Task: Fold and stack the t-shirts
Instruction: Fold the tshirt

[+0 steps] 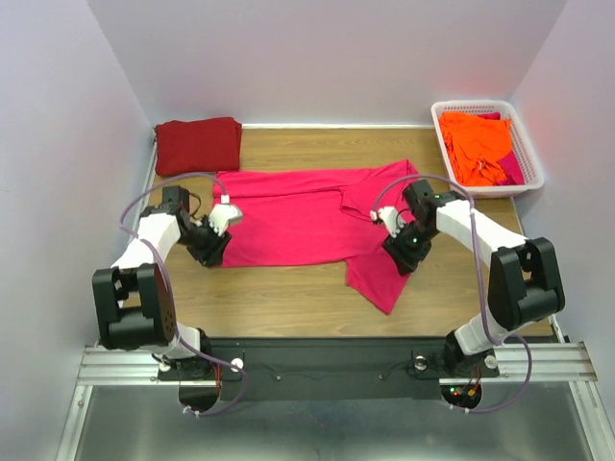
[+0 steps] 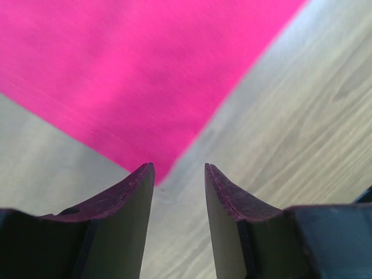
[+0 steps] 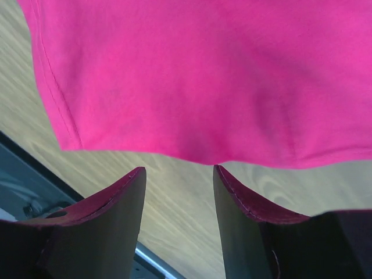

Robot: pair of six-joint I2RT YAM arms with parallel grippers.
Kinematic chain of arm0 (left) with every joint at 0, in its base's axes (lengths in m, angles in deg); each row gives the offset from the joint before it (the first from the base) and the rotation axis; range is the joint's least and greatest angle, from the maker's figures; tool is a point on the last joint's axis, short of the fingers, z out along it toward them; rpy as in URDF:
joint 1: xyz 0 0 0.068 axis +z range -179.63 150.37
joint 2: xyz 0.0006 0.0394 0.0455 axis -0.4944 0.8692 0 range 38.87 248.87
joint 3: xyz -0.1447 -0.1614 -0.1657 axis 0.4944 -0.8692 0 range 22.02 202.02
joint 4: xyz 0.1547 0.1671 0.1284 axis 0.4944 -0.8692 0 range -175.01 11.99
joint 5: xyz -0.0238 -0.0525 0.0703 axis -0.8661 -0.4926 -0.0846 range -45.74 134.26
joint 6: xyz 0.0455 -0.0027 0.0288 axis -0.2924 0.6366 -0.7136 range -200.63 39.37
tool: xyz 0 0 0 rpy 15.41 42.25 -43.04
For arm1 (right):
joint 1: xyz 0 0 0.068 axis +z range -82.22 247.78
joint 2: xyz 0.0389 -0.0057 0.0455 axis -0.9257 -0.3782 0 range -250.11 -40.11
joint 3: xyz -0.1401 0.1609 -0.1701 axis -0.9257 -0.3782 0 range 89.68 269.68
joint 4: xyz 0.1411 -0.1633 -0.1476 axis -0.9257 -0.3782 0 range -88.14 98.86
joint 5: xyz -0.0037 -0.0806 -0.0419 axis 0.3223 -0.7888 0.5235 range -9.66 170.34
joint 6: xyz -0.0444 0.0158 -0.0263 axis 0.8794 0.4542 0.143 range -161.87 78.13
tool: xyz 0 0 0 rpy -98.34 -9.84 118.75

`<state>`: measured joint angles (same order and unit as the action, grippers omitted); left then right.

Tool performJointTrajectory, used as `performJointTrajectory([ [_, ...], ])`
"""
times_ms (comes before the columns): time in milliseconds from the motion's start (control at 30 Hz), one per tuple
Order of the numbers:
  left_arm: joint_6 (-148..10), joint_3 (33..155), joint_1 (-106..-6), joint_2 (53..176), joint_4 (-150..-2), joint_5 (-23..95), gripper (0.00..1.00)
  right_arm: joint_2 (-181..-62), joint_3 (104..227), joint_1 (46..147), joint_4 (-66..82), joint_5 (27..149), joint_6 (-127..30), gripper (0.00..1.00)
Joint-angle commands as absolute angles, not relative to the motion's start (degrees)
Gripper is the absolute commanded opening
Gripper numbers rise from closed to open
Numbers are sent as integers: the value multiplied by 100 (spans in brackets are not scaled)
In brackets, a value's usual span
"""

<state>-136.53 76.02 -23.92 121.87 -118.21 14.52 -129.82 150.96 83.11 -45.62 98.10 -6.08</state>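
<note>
A bright pink-red t-shirt lies spread across the middle of the wooden table, with one flap trailing toward the front right. A dark maroon t-shirt lies folded at the back left. My left gripper is open and empty at the pink shirt's near-left corner. In the left wrist view that shirt corner lies just ahead of the left gripper, with bare wood between the fingers. My right gripper, open and empty, hovers at the shirt's right side. The hem lies just beyond the right gripper.
A white latticed basket at the back right holds orange t-shirts and a bit of pink-red cloth. Pale walls close in the table on three sides. A metal rail with the arm bases runs along the near edge.
</note>
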Motion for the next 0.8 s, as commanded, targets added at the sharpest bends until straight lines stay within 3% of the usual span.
performJointTrajectory([
  [0, -13978, 7081, -2619, 11613, -11564, 1876, 51, -12633, 14832, 8438, -3923, 9494, -557, 56],
  [433, -14171, 6536, -2805, 11595, -10833, 2395, 50, -12984, 14206, 8535, -3069, 9071, -671, 50],
  [567, -14487, 6422, -2822, 11709, -10798, 2475, 47, -13116, 14233, 8553, -3025, 9063, -785, 37],
  [767, -14673, 6079, -2823, 11823, -10640, 2712, 34, -13020, 14233, 8562, -3051, 9062, -926, 9],
])
